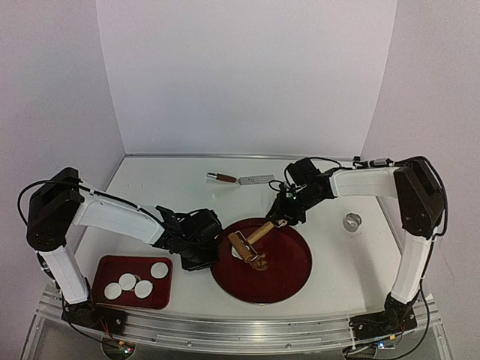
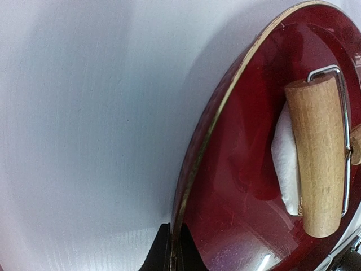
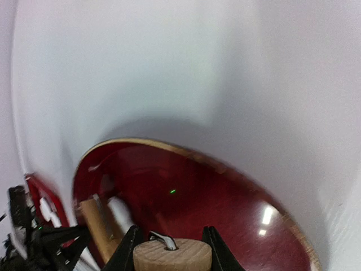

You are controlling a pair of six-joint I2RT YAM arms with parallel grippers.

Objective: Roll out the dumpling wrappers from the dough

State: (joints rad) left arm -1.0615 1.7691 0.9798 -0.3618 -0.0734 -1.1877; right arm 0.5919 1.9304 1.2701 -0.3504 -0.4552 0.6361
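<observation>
Left gripper (image 1: 210,249): closed on the left rim of the round red plate (image 1: 289,264). The wrist view shows the rim pinched between its two fingers. Judged purpose: to stop the plate sliding under rolling pressure.
Right gripper (image 3: 172,252): clamped on the end of the roller (image 2: 320,158) handle, reaching in from the right edge of the counter (image 1: 187,187). Gripping the handle end leaves the drum free to turn.
Roller drum: lies across the left half of the plate and bears on the dough (image 2: 284,165).
Dough condition: a ragged white piece, partly hidden under the drum.
Dumpling wrappers (image 1: 143,288): four round white discs on the small red tray (image 1: 105,264) at the near-left corner, well apart from the plate. They are presumably set there to stay out of the rolling area.
Metal ring (image 1: 352,221): stands alone toward the right edge, probably the cutter.
Far-edge tool (image 1: 225,178): brown handle and metal blade. It appears to be a scraper but is too small to confirm.
Step in hand: flattening the dough, as judged.
</observation>
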